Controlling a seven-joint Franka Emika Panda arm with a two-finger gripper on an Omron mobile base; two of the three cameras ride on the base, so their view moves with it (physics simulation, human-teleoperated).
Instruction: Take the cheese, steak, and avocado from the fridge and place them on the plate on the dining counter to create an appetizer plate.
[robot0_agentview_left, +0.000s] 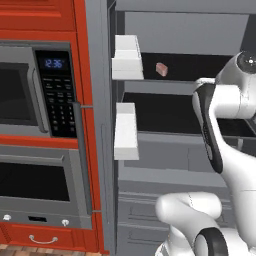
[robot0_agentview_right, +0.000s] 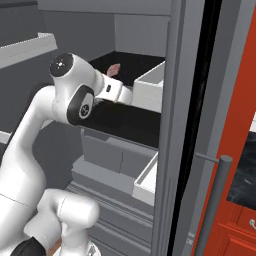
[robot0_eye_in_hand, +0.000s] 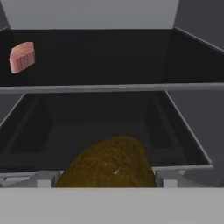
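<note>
Clearly you were mid-task: your gripper (robot0_eye_in_hand: 107, 181) held the avocado (robot0_eye_in_hand: 109, 164) between wide jaws inside the fridge (robot0_agentview_left: 150, 165), while the steak (robot0_eye_in_hand: 22, 57) sat on the far upper shelf.

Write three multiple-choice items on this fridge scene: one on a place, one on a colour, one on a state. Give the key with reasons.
1. Where does the pink steak lie?
A. on the upper black shelf of the fridge
B. in a white door bin
C. in a grey lower drawer

2. What colour is the avocado between the finger tips in the hand view?
A. bright red
B. brownish olive
C. white

3. How does the fridge door stand?
A. shut
B. open
C. taken off

Key: 1 A, the steak sits on the top shelf in both base views. 2 B, the rounded lump by the gripper is brown-green. 3 B, the shelves and the door's white bins are exposed.
</note>
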